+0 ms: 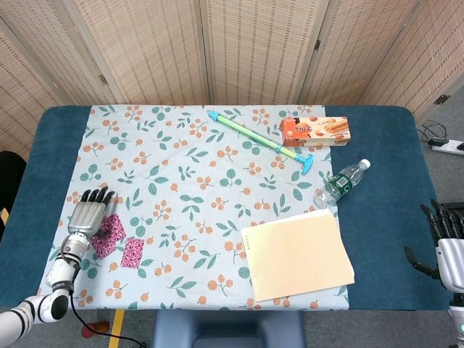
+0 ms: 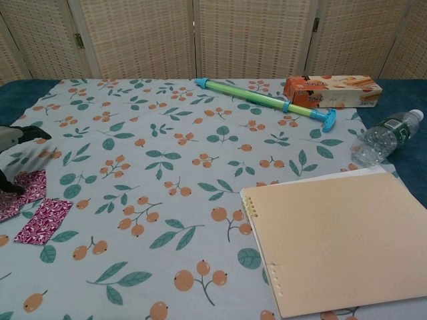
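Two magenta patterned packets (image 1: pixel 122 243) lie flat, side by side.

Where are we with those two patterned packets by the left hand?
Nothing looks done: both patterned packets lie flat on the floral cloth. In hand: the left hand hovers over the nearer packet, fingers spread, holding nothing. The grasp is left. The right hand sits idle off the table's edge.

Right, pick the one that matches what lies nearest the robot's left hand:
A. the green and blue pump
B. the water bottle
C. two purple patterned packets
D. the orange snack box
C: the left hand hovers at the left edge of the cloth right by the two purple patterned packets, while the water bottle, orange snack box and pump lie far across the table.
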`<state>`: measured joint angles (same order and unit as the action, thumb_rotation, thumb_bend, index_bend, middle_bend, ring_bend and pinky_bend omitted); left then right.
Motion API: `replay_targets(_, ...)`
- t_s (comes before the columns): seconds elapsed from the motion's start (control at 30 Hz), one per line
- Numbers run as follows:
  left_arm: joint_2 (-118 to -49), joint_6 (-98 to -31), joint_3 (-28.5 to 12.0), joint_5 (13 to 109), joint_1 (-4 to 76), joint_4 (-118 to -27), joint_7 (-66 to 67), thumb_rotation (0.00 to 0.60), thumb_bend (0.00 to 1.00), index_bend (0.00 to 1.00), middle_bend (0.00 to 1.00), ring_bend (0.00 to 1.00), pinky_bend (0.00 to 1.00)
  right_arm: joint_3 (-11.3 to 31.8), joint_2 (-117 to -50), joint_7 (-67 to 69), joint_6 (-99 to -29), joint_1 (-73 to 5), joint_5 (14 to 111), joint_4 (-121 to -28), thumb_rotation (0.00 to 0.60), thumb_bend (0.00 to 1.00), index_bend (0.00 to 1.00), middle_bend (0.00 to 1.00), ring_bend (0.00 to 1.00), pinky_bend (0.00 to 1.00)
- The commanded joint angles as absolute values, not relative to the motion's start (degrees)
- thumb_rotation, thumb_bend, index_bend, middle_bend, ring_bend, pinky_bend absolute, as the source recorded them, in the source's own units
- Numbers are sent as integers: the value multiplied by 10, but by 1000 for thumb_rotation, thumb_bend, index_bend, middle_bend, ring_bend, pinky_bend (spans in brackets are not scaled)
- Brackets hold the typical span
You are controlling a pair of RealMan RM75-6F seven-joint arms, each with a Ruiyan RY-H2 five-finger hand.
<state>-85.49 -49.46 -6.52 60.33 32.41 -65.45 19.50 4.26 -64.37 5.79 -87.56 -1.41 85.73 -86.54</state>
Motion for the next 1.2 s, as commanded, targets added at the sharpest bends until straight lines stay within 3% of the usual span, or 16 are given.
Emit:
replay_targets(0.03,-851,-498,-64,602,320,-658,192,600,134,29,3,0,0,42,-644,57,-876,-14,857,-866,501,364,0,0,0,0)
replay_targets(0.47,-830,-535,-54,637,306,-703,179,600,134,29,3,0,0,42,-644,56,-878,-14,860,-868,499,364,0,0,0,0)
replay_targets(1.2,-833,-521,-38,631,309,-717,204,600,134,29,3,0,0,40,-647,64,-878,-10,858,-859,500,364,0,0,0,0)
